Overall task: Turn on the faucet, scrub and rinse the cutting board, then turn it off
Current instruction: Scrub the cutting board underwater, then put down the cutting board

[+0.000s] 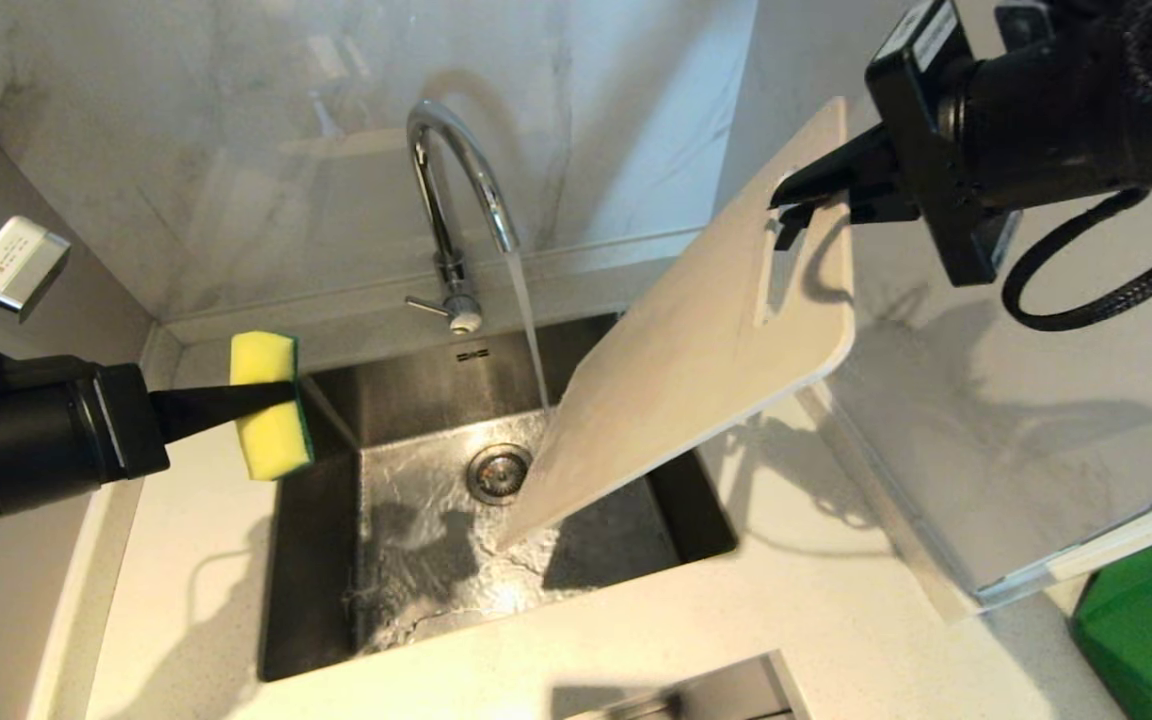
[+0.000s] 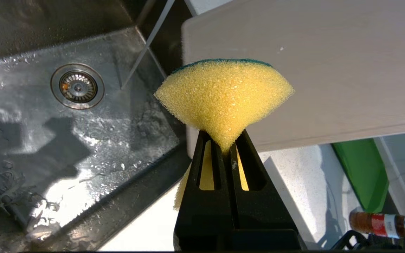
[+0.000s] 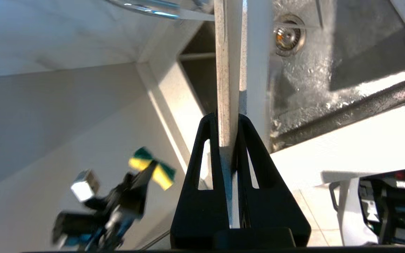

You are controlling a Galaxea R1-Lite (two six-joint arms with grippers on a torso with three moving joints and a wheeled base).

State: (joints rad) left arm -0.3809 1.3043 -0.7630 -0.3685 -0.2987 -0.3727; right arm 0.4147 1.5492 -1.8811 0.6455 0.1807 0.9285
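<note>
The chrome faucet (image 1: 456, 180) arches over the steel sink (image 1: 416, 540), and water runs from its spout past the cutting board's upper face. The off-white cutting board (image 1: 696, 360) tilts steeply, its lower corner in the air above the sink. My right gripper (image 1: 811, 195) is shut on the board's raised end by the slot handle; in the right wrist view its jaws (image 3: 228, 121) clamp the board's thin edge (image 3: 227, 70). My left gripper (image 1: 276, 400) is shut on a yellow-green sponge (image 1: 269, 405) at the sink's left rim, apart from the board (image 2: 311, 70).
A green board (image 1: 1151, 625) lies at the front right, beside a clear container (image 1: 1056, 440) on the counter. The faucet's small lever (image 1: 433, 306) sticks out at its base. A bottle (image 2: 381, 223) lies on the counter in the left wrist view. Marble walls close the back.
</note>
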